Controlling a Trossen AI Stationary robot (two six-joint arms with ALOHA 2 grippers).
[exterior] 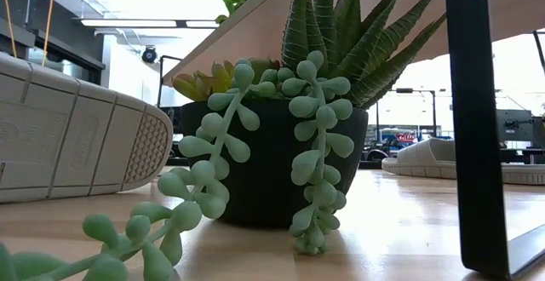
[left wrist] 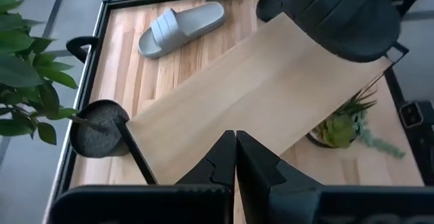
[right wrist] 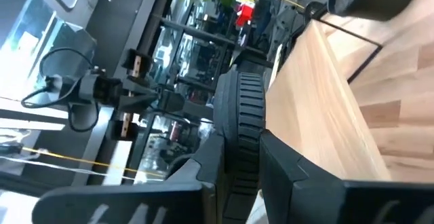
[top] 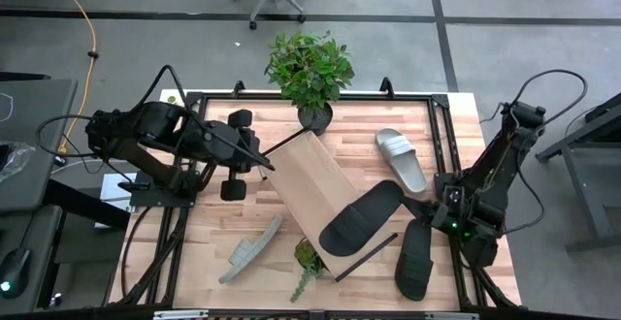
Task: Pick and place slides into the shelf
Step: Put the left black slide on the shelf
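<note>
The shelf (top: 312, 192) is a light-wood board with dark frame rods, lying slantwise across the table's middle. One black slide (top: 359, 220) is held in the air above the shelf's near-right part. My right gripper (top: 419, 207) is shut on that slide's right end. The second black slide (top: 415, 260) lies on the table by the right arm. One grey slide (top: 401, 158) lies flat at the far right. The other grey slide (top: 250, 249) lies on its side at the near left. My left gripper (top: 264, 162) is shut at the shelf's far-left end (left wrist: 224, 108). My right gripper pinches the black slide's ribbed sole edge (right wrist: 239, 108) between its two fingers, coming level from the table's right side, along the slide. The rest of the slide sticks out in the air over the shelf board (right wrist: 325, 95). My left gripper's shut fingers (left wrist: 258, 166) stand at the shelf's end edge; whether they touch it I cannot tell.
A leafy plant in a dark pot (top: 310, 73) stands at the far edge by the shelf's far end. A small succulent pot (top: 309, 255) stands under the shelf's near end and fills the low view (exterior: 264, 162). A dark frame (top: 437, 102) rims the table.
</note>
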